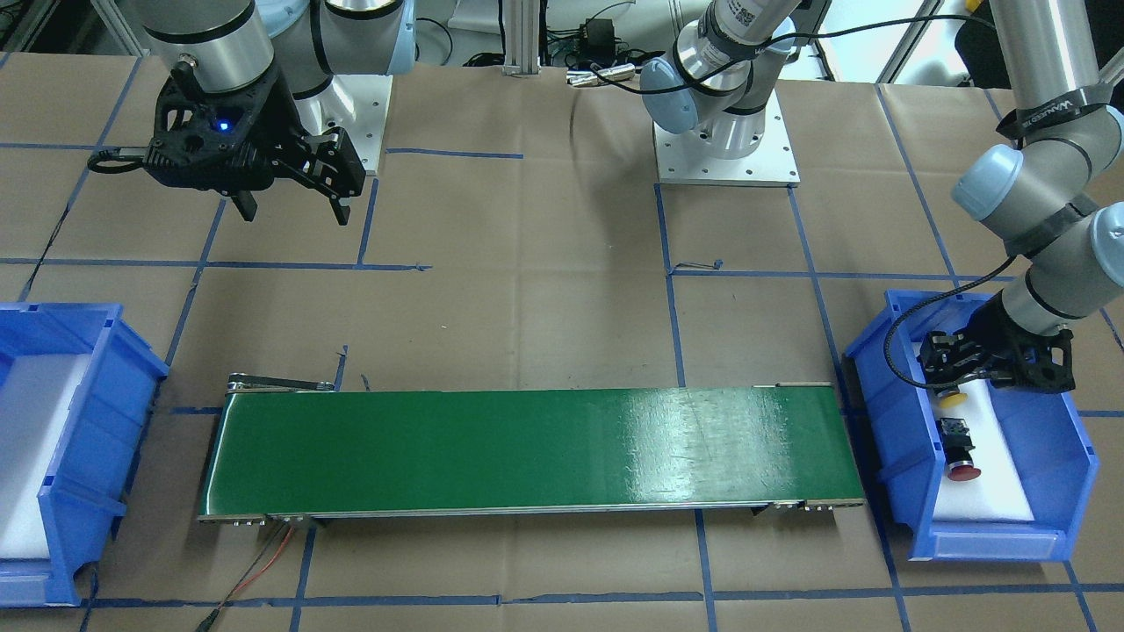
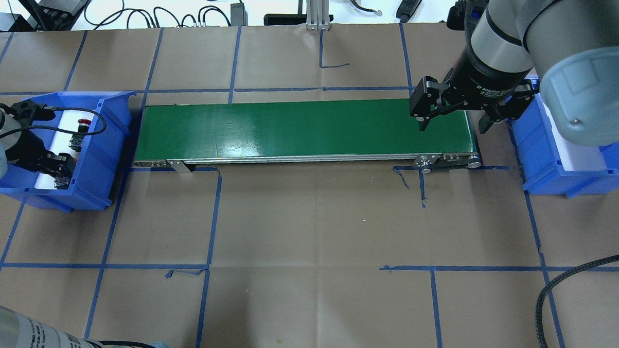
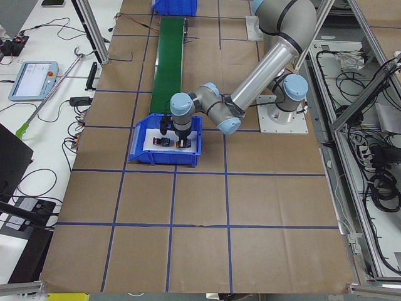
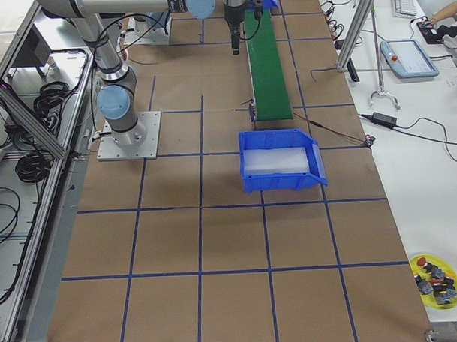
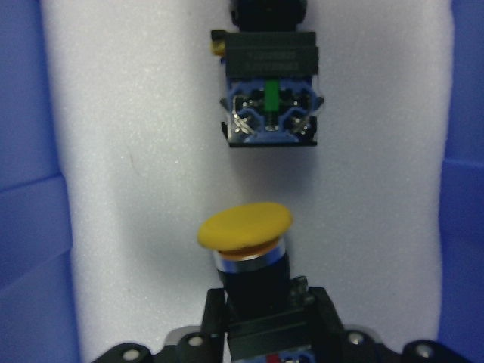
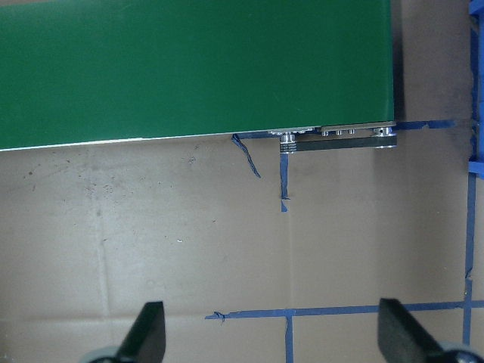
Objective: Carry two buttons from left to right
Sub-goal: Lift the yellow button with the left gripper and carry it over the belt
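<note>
The yellow button lies on white foam in the left blue bin, its black body between the fingers of my left gripper, which is shut on it. The yellow cap also shows in the front-facing view, just under the left gripper. The red button lies free on the foam beside it; in the left wrist view only its contact block shows. My right gripper is open and empty, held above the table near the belt's right end.
A green conveyor belt runs between the left bin and the right blue bin, which holds only white foam. A cable loops over the left bin's edge. Red and black wires trail off the belt's end.
</note>
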`<state>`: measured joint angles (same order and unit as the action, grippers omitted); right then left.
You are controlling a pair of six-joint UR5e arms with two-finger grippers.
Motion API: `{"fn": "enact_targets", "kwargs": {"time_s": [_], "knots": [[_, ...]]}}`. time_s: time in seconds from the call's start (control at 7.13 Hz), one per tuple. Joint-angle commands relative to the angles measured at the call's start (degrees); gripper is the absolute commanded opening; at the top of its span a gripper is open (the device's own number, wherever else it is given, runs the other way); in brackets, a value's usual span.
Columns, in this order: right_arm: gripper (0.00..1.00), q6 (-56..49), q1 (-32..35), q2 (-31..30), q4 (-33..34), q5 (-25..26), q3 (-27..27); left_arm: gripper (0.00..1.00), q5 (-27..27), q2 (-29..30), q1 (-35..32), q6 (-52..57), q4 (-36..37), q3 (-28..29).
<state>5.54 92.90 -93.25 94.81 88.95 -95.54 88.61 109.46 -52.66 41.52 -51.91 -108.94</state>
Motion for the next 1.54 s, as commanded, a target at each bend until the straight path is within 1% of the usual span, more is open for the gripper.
{"fn": "enact_targets", "kwargs": {"time_s": [0.0, 0.14, 0.28, 0.56, 0.7, 0.84, 0.98, 1.26, 1.4], "knots": [[1.00, 0.0, 0.0, -0.2, 0.0, 0.0, 0.1, 0.00, 0.2, -1.7, -0.2, 0.1, -1.6, 3.1], [1.00, 0.0, 0.0, -0.1, 0.0, -0.1, 0.1, 0.00, 0.2, -2.4, -0.3, 0.1, -6.7, 6.7], [1.00, 0.0, 0.0, -0.1, 0.0, -0.1, 0.1, 0.00, 0.2, -4.4, -0.3, 0.4, -14.7, 11.5], [1.00, 0.0, 0.0, -0.2, 0.0, -0.1, 0.1, 0.00, 0.5, -6.4, -3.7, 0.1, -29.3, 21.7], [1.00, 0.0, 0.0, -0.1, 0.0, -0.1, 0.1, 0.00, 0.7, -5.8, -5.9, 0.0, -30.8, 24.6], [1.00, 0.0, 0.0, 0.0, 0.0, -0.1, 0.1, 0.00, 0.7, -5.9, -9.1, -2.1, -30.7, 25.3], [1.00, 0.0, 0.0, 0.2, 0.1, -0.1, 0.1, 0.00, 0.9, -5.8, -14.1, -5.3, -30.4, 25.3], [1.00, 0.0, 0.0, 0.2, 0.1, -0.1, 0.1, 0.00, 0.7, -5.5, -23.6, -19.3, -29.8, 24.6], [1.00, 0.0, 0.0, 0.2, 0.1, -0.1, 0.1, 0.00, 0.7, -5.1, -28.1, -24.5, -29.7, 23.7]]}}
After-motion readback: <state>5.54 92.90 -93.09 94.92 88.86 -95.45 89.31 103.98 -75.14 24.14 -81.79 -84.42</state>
